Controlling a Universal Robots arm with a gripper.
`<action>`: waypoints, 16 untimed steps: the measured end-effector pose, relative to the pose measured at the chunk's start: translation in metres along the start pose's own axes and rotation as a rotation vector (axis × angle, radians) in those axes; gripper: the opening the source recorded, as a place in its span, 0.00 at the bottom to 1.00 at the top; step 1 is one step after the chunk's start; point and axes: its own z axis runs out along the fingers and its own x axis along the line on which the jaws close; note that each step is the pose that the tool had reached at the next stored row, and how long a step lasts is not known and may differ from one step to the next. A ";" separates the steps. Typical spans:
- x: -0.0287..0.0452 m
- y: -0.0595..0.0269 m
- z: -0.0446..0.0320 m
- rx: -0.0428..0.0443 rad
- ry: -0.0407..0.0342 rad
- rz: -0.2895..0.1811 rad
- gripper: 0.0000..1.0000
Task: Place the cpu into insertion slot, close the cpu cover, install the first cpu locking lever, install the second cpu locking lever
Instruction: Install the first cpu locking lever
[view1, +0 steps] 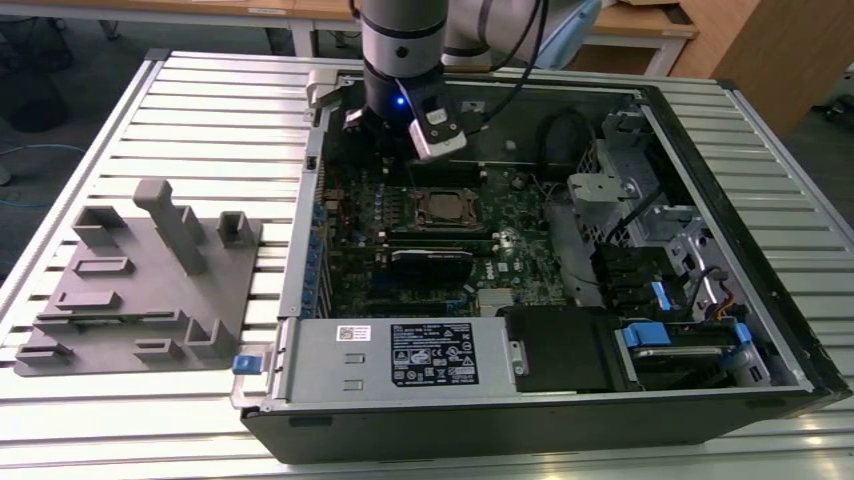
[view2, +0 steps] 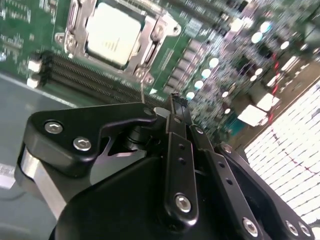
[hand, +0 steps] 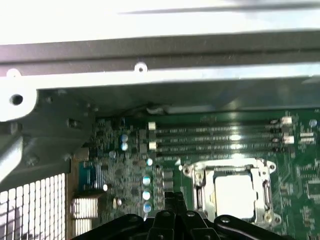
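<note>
Second wrist view: the hand (view2: 175, 101), pinched closed, hovers near the socketed cpu (view2: 112, 32).

Gripper (view2: 176, 102): matte black with bright silver screw heads. Just ahead of the jaws, the cpu (view2: 112, 32) top is a dull pale silver-grey framed by the shinier silver cpu cover (view2: 152, 35), with black memory slots (view2: 85, 75) alongside. The motherboard (hand: 125, 150) below the jaws is green, dotted with silver capacitor tops, and beside the jaws a white grille (view2: 287, 145) has a fine grid pattern.
</note>
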 end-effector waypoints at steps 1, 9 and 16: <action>0.0000 -0.0001 0.0000 -0.0151 0.0008 0.000 0.10; 0.0001 -0.0003 0.0001 -0.0297 0.0019 0.000 0.10; 0.0013 -0.0004 0.0009 -0.0298 0.0018 0.001 0.10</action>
